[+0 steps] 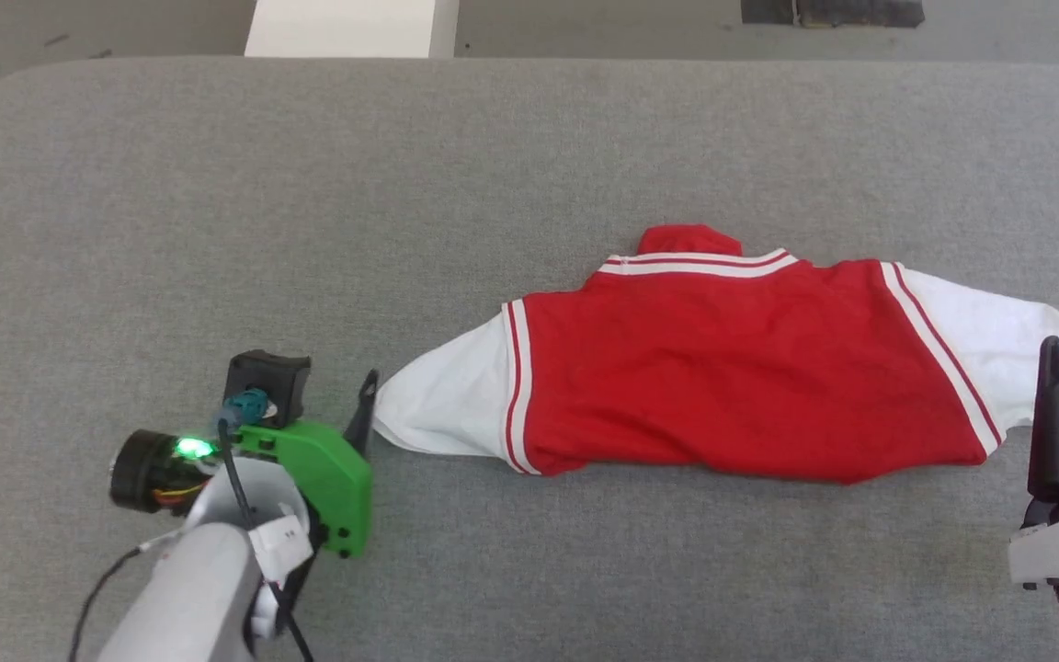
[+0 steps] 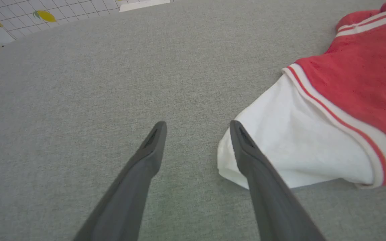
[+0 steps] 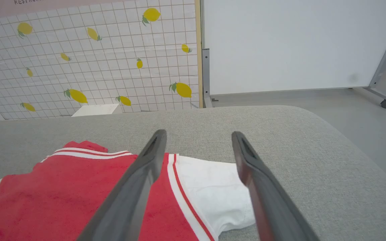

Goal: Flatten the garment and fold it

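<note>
Flattening isn't done yet: our left gripper [image 2: 197,123] and right gripper [image 3: 198,134] stand open and empty beside the jersey's [image 1: 723,368] white sleeves [image 2: 297,144]. Next we pinch the left sleeve's tip and pull it outward.

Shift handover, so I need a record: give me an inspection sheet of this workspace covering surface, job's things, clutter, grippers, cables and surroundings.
Surface: grey fabric-covered table, rounded corners.
Job's things: red jersey T-shirt with white striped-trim sleeves, lying on the table, sleeves out to both sides.
Clutter: nothing seen.
Grippers: left gripper open beside the left sleeve's tip; right gripper open above the right sleeve; neither grips cloth.
Cables: black cable on the left wrist.
Surroundings: lemon-print tiled wall, white board on a wheeled stand, grey floor.
</note>
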Available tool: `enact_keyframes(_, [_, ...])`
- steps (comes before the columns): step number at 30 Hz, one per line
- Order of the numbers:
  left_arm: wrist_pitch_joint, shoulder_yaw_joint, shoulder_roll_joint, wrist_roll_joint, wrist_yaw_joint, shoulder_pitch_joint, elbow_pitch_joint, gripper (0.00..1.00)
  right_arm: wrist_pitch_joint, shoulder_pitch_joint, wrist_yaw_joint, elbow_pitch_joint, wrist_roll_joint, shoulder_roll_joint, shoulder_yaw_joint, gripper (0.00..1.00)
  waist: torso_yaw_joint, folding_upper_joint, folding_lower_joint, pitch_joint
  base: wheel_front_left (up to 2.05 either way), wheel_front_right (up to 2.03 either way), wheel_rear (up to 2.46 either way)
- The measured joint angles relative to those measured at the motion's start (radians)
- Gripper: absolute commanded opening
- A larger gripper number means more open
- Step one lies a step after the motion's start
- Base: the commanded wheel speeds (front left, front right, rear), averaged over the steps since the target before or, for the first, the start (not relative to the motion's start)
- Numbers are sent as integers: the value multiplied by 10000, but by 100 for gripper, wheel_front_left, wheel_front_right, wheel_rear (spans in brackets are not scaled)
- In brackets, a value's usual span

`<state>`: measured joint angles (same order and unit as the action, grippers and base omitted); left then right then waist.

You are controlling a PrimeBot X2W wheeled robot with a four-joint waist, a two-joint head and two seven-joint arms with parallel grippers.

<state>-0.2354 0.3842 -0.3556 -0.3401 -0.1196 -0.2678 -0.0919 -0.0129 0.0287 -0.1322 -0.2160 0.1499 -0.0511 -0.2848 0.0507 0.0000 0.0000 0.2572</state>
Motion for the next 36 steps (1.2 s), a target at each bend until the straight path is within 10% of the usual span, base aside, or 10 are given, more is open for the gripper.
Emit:
enact_keyframes(14, [-1354,646,-119,-328,882,-580,-777,100,234,127,0,-295,-42,0,115,100,36,0,0,450,0,0,0])
enact_keyframes(18, [-1749,872,-136,-558,1290,-898,-1135,0,311,116,0,-362,-102,0,113,100,18,0,0,595,0,0,0])
enact_keyframes(26, [-2274,1101,-4,-1164,1776,-1060,-1097,0,336,60,0,-293,-111,0,107,100,28,0,0,545,0,0,0])
enact_keyframes(36, [176,-351,86,-1152,17,386,228,0,305,-122,0,-144,-132,0,171,100,64,0,0,86,0,0,0])
